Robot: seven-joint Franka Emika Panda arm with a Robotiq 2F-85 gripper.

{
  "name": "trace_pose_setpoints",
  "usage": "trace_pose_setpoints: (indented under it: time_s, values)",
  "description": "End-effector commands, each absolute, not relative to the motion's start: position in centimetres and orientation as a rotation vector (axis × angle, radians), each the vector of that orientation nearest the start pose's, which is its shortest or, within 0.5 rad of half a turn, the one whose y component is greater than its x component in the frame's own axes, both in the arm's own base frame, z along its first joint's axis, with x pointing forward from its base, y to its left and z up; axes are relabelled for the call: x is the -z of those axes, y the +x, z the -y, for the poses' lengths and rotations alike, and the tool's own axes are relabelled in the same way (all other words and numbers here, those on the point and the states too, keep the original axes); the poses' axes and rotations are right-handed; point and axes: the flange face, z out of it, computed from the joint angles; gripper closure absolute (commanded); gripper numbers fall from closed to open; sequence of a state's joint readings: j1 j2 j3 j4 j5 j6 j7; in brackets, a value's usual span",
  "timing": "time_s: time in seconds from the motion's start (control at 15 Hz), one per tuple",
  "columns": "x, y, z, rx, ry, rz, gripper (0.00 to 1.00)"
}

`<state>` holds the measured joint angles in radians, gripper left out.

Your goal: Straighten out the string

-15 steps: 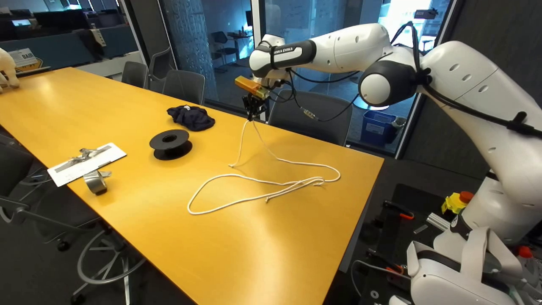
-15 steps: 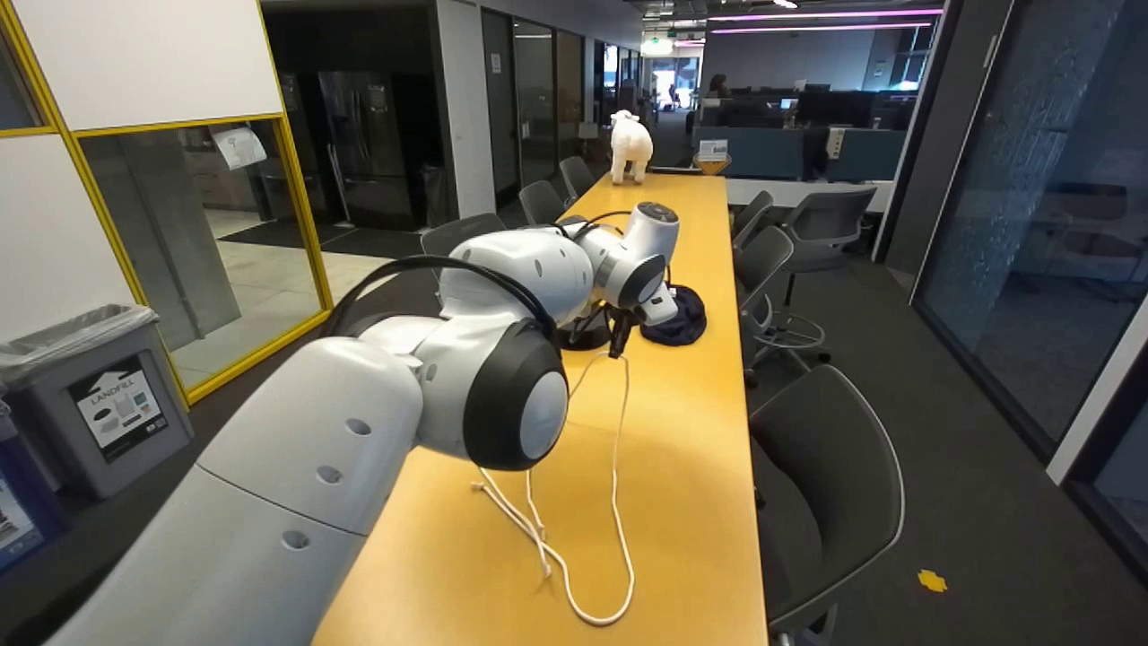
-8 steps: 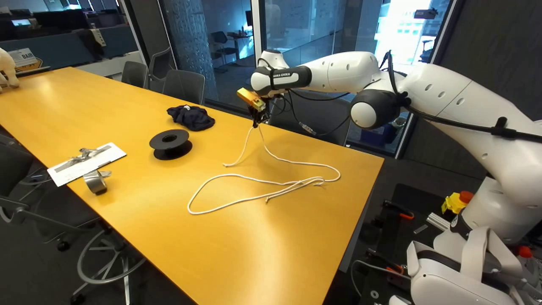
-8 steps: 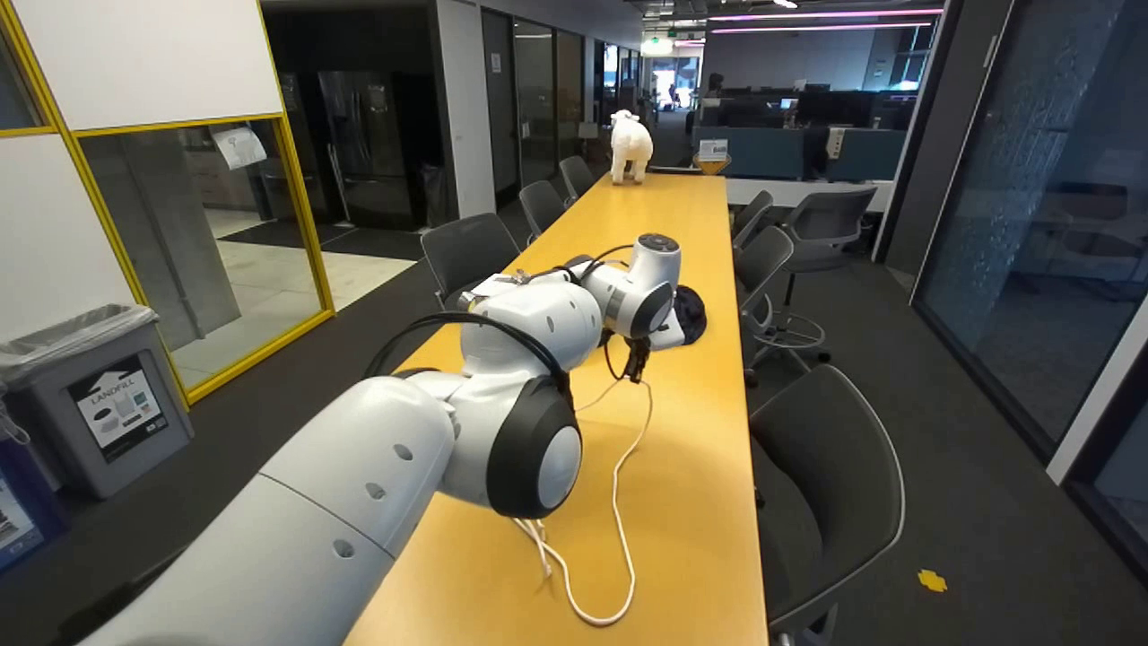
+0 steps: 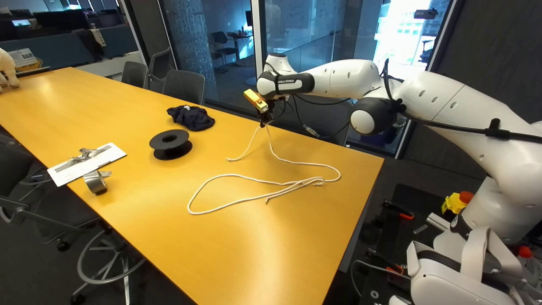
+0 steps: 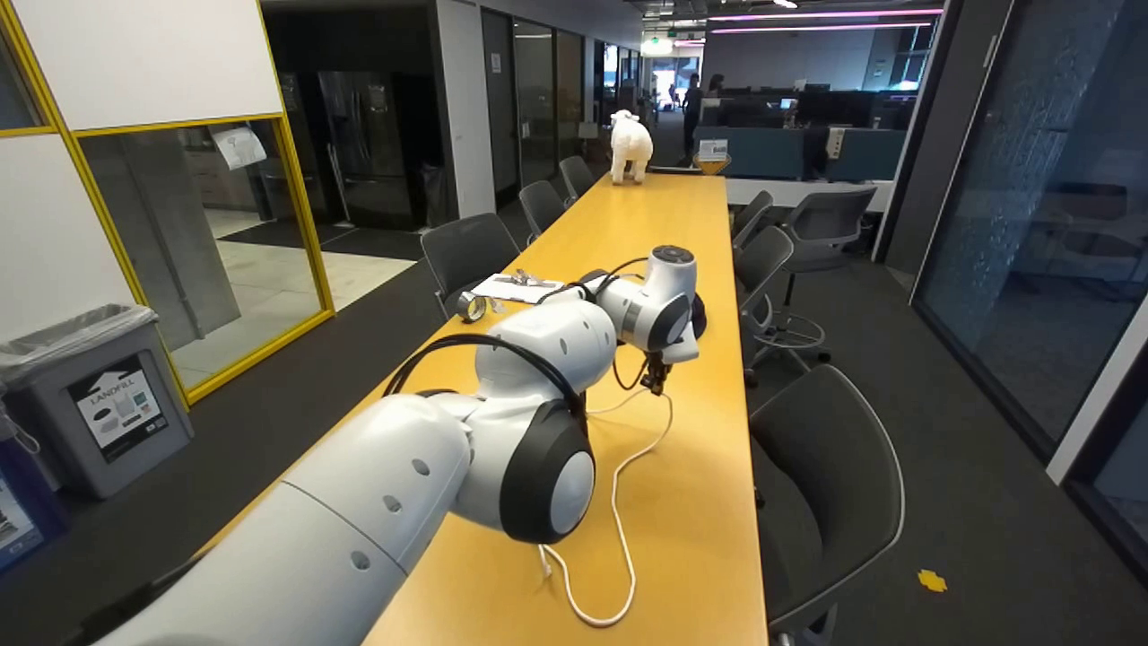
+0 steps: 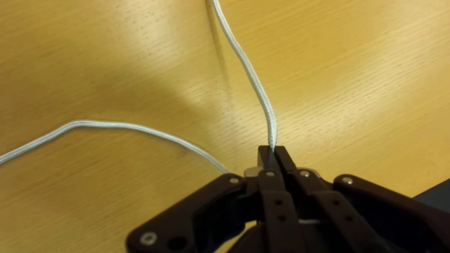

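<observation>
The tool [image 7: 274, 154], pinching the white string [image 7: 256, 82] near one end above the desk [image 5: 254, 245], has just come lower, yet its loops [image 5: 296, 182] lie there unmoved, so straightening seems barely begun.

In an exterior view we see strong light bleaching the window [image 5: 398, 34] white and glare paling the yellow worktop [image 5: 254, 245]. In the wrist view, a soft shadow runs beside the string [image 7: 258, 88]; the dark hand [image 7: 273, 149] looks slightly blurred.
</observation>
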<state>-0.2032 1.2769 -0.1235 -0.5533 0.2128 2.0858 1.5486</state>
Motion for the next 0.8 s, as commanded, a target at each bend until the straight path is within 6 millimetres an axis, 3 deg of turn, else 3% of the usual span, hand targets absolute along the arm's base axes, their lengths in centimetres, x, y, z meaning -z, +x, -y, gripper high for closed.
trace_pose_setpoints:
  time_s: [0.0, 0.07, 0.47, 0.67, 0.73]
  values:
    - [-25.2, 80.9, 19.9, 0.244, -1.687, -2.361, 0.71]
    - [-25.1, 80.9, 19.9, 0.24, -1.682, -2.363, 0.7]
    - [-25.2, 80.9, 19.8, 0.229, -1.694, -2.351, 0.25]
    - [-24.9, 80.6, 18.1, 0.093, -1.848, -2.237, 0.03]
    - [-24.9, 80.6, 17.4, 0.06, -1.909, -2.182, 0.0]
